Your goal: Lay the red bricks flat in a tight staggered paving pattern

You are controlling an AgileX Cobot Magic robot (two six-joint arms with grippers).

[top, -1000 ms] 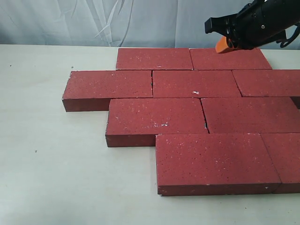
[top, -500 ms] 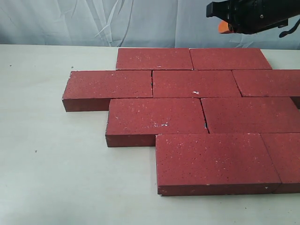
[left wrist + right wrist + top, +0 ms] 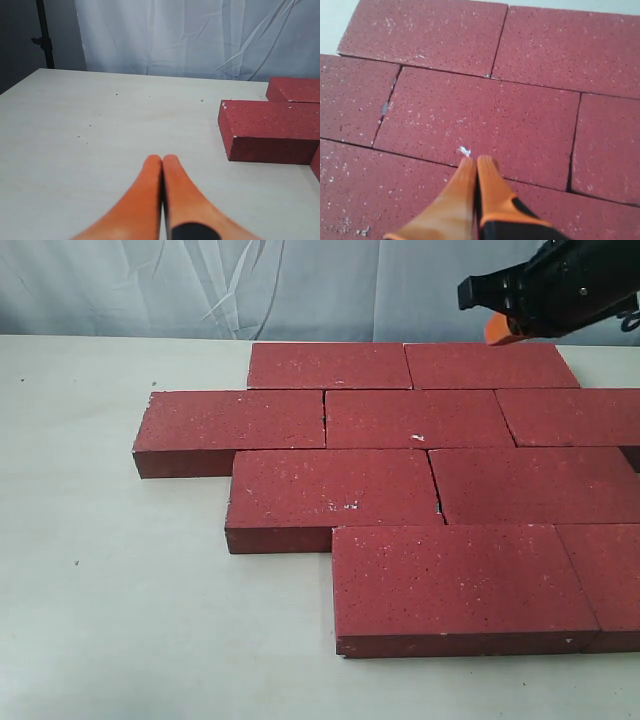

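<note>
**Paving Pattern Check, Camera by Camera**

**Exterior view.** You see the dark red, rough-faced rectangular paver bricks (image 3: 420,420) lying flat on the pale matte surface (image 3: 100,590) in four rows. Each row is offset from the one behind it, so the end joints do not line up. That offset is the staggered bond the task calls for. The joints read as thin dark lines, which suggests tight contact between neighbours. The black right claw with orange fingertips (image 3: 497,330) hangs above the back row and touches no brick. A creased white fabric backdrop (image 3: 200,285) closes the far side.

**Left wrist view.** The left claw (image 3: 161,161) has its two smooth orange fingertips pressed together with nothing between them, so it is closed and empty. It sits over bare surface, apart from the left-end brick (image 3: 272,130), which shows a chipped corner and a grainy side face. Judge this arm as held clear of the work.

**Right wrist view.** The right claw's fingertips also meet and hold nothing. Beneath them lie speckled brick faces, and a small white chip (image 3: 464,150) sits just beside the tips. One end joint shows a slight grey gap (image 3: 385,107). Treat the layout as essentially complete, but check that joint.
</note>
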